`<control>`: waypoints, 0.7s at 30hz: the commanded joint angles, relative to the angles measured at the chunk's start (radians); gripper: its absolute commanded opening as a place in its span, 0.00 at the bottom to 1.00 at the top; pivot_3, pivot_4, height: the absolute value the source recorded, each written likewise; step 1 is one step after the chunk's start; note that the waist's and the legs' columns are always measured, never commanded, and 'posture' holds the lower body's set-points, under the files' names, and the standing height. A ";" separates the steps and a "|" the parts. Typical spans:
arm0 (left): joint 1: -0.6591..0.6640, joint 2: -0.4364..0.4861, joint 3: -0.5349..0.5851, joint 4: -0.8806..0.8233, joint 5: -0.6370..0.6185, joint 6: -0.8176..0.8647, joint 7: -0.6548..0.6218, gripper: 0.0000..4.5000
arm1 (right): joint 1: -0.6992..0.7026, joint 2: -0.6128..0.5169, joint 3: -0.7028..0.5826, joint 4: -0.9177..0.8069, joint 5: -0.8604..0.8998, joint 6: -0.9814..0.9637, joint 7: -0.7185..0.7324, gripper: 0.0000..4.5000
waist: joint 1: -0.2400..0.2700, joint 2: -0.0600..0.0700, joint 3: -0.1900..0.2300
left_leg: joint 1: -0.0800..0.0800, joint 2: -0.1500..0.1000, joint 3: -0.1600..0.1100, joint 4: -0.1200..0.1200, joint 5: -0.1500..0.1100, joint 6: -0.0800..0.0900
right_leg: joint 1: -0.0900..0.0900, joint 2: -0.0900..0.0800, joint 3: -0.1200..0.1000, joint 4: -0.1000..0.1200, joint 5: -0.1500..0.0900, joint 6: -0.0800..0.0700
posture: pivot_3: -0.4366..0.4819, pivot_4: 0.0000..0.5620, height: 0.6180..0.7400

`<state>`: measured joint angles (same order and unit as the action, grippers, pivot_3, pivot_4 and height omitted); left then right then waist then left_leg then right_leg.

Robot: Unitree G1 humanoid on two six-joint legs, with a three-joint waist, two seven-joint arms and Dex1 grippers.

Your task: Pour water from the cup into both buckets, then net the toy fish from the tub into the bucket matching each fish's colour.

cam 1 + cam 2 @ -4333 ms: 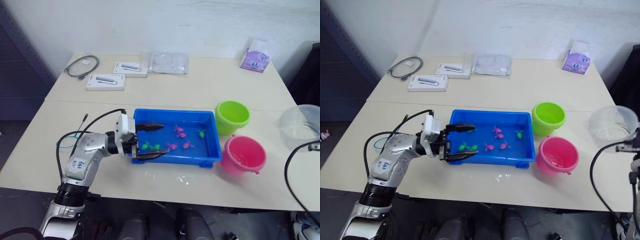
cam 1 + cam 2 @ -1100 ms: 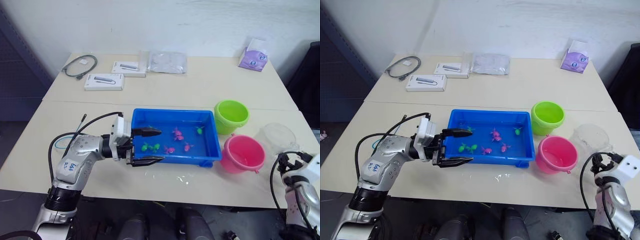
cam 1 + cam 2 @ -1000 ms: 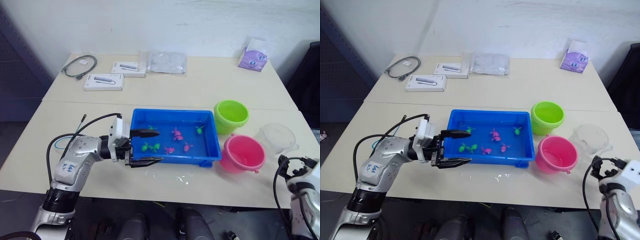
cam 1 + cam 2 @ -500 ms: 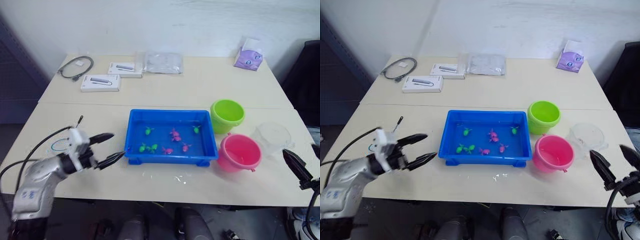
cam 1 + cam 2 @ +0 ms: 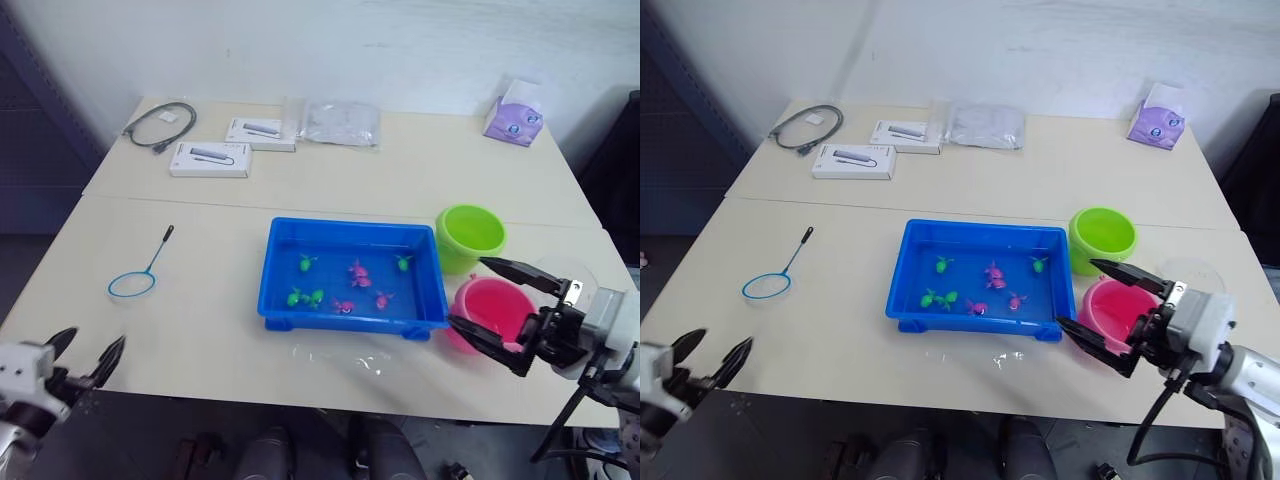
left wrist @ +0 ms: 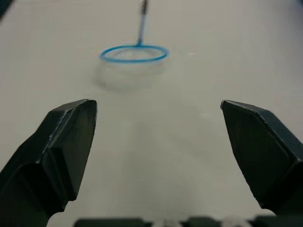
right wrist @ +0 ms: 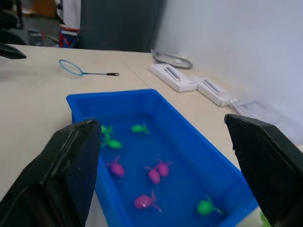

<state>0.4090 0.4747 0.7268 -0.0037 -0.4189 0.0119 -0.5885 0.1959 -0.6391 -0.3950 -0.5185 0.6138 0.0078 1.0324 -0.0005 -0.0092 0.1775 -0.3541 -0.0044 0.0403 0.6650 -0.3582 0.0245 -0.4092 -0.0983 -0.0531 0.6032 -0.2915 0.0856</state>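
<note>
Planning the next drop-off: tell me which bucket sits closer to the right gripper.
The pink bucket. The open right gripper hangs right at it, while the lime green bucket stands farther back, beside the tub's far corner.

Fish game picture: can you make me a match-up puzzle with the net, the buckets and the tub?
Things:
1. net
2. tub
3. green bucket
4. pink bucket

Places:
A. holds the toy fish
B. behind the right gripper's open jaws
C. lying alone on the table's left side
D. beside the tub's far right corner

Pairs: 1-C, 2-A, 3-D, 4-B
</note>
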 commanded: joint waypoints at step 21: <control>-0.812 0.388 -0.481 0.356 0.135 0.599 0.096 1.00 | -0.059 0.003 0.160 0.003 -0.009 0.000 0.012 0.98 | -0.001 0.002 0.000 | 0.000 0.000 -0.001 0.000 0.007 -0.006 | -0.002 0.001 -0.005 0.011 0.002 0.000 | 0.48 0.27 0.99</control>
<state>-0.3660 0.8468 0.2815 0.2674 -0.3322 0.6352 -0.4739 0.1320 -0.6323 -0.2224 -0.4766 0.6024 0.0186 1.0555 -0.0016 -0.0070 0.1775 -0.3545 -0.0045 0.0400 0.6654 -0.3511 0.0180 -0.4113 -0.0969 -0.0604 0.6147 -0.2896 0.0856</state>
